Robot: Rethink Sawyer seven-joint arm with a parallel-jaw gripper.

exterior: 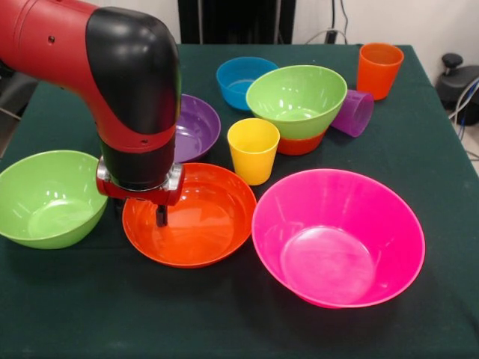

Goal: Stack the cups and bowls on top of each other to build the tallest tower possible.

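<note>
My gripper (157, 215) hangs under the red and black arm, low over the left rim of the large orange bowl (206, 221). Whether it is open or shut is hidden by the wrist. The huge pink bowl (337, 235) stands at the front right. One green bowl (49, 196) stands at the left. Another green bowl (297, 97) sits in the small orange bowl (301, 144). The purple bowl (196, 127) and small blue bowl (241, 78) stand behind. The yellow cup (253, 149) is upright in the middle. The purple cup (353, 112) lies on its side. The orange cup (379, 69) is upright at the far right.
The table (90, 314) has a dark green cloth. The arm's black elbow (135, 82) hides part of the purple bowl. A dark object with cables (456, 82) sits off the table's right edge.
</note>
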